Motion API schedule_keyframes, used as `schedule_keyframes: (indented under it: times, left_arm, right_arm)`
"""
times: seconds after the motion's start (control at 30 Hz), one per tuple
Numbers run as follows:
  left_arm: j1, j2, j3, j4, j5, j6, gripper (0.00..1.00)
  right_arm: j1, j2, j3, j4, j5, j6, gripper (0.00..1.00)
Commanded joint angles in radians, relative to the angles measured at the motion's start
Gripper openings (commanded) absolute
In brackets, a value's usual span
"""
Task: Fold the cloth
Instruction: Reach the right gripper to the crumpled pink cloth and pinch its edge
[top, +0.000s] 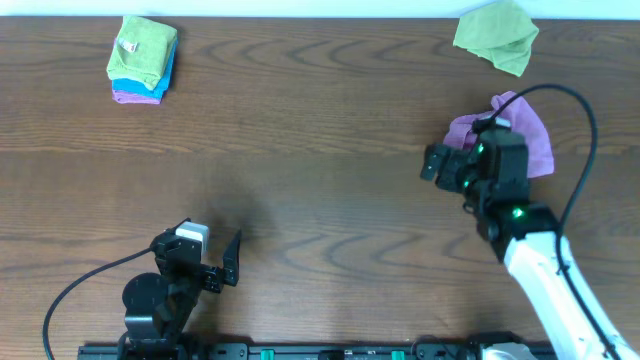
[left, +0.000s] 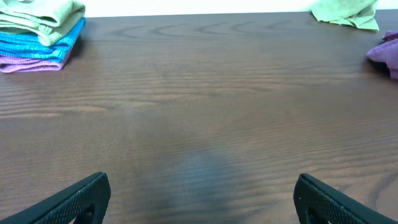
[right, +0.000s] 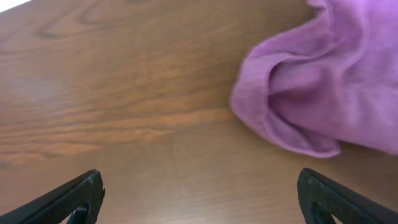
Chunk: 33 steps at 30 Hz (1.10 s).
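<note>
Stack of folded cloths (top: 142, 60) — green on top, blue beneath it, purple at the bottom — is seen at the upper left of the overhead frame. It appears again at the upper left corner of the left wrist view (left: 38, 34), lying flat on the dark wooden bench (top: 320, 140). At the lower left of the overhead frame, the left pincer (top: 213, 252) is held near the front edge of the bench. In its own wrist view (left: 202, 183) the two black fingers are spread wide, one at each lower corner of the frame, and nothing is held between them, only bare wood.

Well apart from it, at the upper right of the overhead frame, a green cloth (top: 497, 36) is seen crumpled by the far edge. Just below that, at the right of the frame, the purple cloth (top: 537, 140) is found unfolded and bunched on the bench, partly covered from above by the right arm. The right pincer (top: 437, 164) is placed just left of it. In the right wrist view the cloth (right: 323, 74) fills the upper right, with a rounded fold turned toward the camera. There the pincer (right: 199, 183) is spread wide — a finger at each lower corner — with nothing gripped and the cloth untouched by either finger.
</note>
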Motion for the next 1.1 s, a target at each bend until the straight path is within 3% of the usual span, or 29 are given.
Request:
schedule_keyframes:
  times: [0.0,0.13,0.4,0.67,1.07]
  left_arm:
    - [-0.004,-0.006,-0.022,-0.003,-0.007,0.011,0.95]
    - [-0.004,-0.006,-0.022,-0.003,-0.007,0.011,0.95]
    - [-0.004,-0.006,-0.022,-0.003,-0.007,0.011,0.95]
    - [-0.004,-0.006,-0.022,-0.003,-0.007,0.011,0.95]
    - [-0.004,-0.006,-0.022,-0.003,-0.007,0.011,0.95]
  right_arm:
    - [-0.019,0.008,0.051,-0.056,-0.002,-0.051,0.99]
    - [-0.018,-0.014,0.05,-0.128,0.001,-0.067,0.99]
    - [-0.025,0.012,0.075,-0.098,0.082,-0.208,0.99]
    - [-0.062,0.197,0.196,-0.193,0.106,-0.233,0.99]
    - [-0.061,0.403,0.267,-0.172,0.124,-0.244,0.94]
